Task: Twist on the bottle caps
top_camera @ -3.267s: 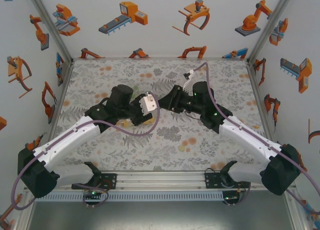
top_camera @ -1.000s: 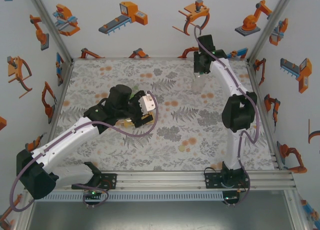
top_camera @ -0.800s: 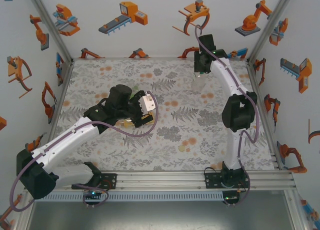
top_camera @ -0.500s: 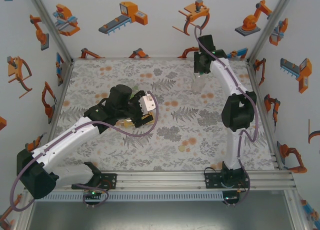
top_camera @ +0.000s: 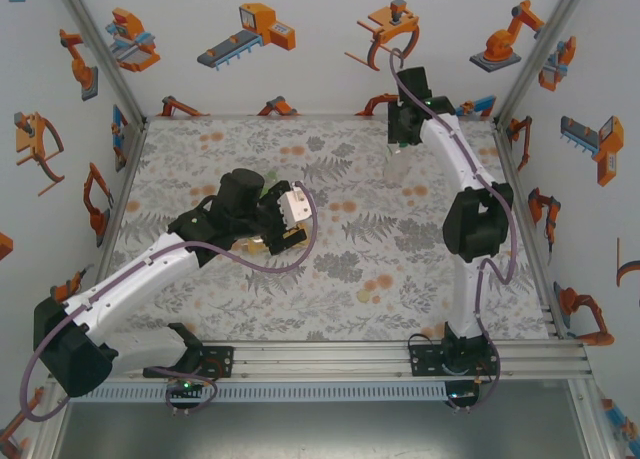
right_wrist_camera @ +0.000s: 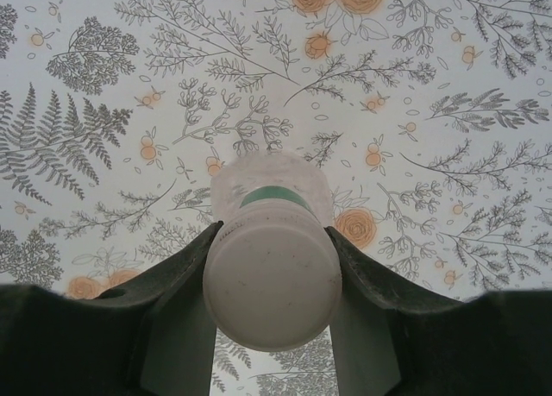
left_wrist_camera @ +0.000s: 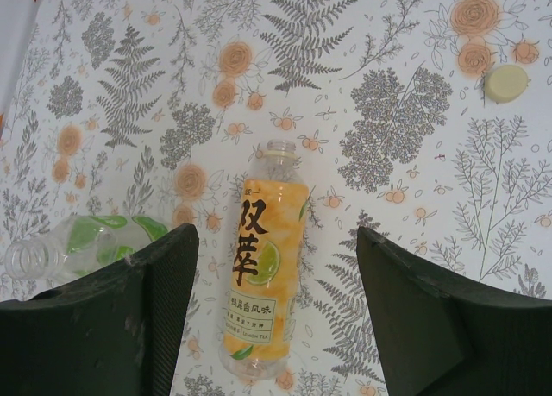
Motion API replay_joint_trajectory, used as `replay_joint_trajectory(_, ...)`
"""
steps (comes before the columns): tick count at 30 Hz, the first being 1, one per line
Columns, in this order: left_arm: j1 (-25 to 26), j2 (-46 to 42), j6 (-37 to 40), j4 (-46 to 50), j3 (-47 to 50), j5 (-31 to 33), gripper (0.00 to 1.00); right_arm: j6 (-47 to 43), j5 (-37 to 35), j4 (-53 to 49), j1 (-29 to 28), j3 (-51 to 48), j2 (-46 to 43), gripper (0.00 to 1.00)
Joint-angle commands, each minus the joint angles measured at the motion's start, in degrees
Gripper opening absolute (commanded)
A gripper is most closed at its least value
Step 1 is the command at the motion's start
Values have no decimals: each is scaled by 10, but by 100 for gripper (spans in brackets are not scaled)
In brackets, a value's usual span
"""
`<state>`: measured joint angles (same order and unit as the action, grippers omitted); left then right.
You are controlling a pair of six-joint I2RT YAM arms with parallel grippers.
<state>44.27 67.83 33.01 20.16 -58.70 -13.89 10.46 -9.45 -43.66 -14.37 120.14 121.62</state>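
One slim bottle (right_wrist_camera: 272, 193) upright, clamped by right pincer (right_wrist_camera: 273, 241); left pincer (left_wrist_camera: 276, 245) spread above flat amber bottle (left_wrist_camera: 261, 301).

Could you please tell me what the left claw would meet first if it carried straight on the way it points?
The left claw would most likely meet the yellow-labelled bottle, lying uncapped on the table in line with its open jaws, though depth is unclear.

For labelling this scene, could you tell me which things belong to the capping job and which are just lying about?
Job:
yellow-labelled bottle, uncapped
green-tinted bottle, uncapped
loose pale cap
slim bottle with white cap on

Not the job:
floral tablecloth
robot stickers on the walls
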Motion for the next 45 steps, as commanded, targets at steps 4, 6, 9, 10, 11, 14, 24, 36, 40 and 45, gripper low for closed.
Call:
replay_joint_trajectory(4, 0, 11, -2, 9, -7, 14, 69, -2, 11, -27, 2, 45, 2, 47)
replay_joint_trajectory(6, 0, 16, -2, 15, -10, 18, 69, -4, 12, -28, 2, 48, 2, 48)
replay_joint_trajectory(9, 0, 20, -1, 21, -12, 20, 69, -5, 11, -30, 3, 49, 2, 46)
replay_joint_trajectory(10, 1, 20, -1, 21, -12, 20, 69, -6, 11, -30, 2, 48, 4, 46)
replay_joint_trajectory(11, 1, 20, -1, 21, -12, 20, 69, -6, 11, -29, 2, 47, 7, 46)
replay_joint_trajectory(14, 0, 21, 0, 21, -12, 21, 69, -4, 10, -29, 2, 42, 10, 46)
replay_joint_trajectory(24, 0, 27, 2, 27, -14, 24, 69, -3, 14, -29, 2, 51, 3, 58)
replay_joint_trajectory(36, 1, 58, 35, 81, -31, 65, 69, 0, 37, -56, 2, 75, -64, 60)
replay_joint_trajectory(40, -1, 87, 57, 122, -46, 65, 69, -3, 40, -63, 1, 59, -103, 60)
replay_joint_trajectory(45, -31, 122, 93, 179, -67, -6, 70, -3, 49, -46, 1, -15, -175, 60)
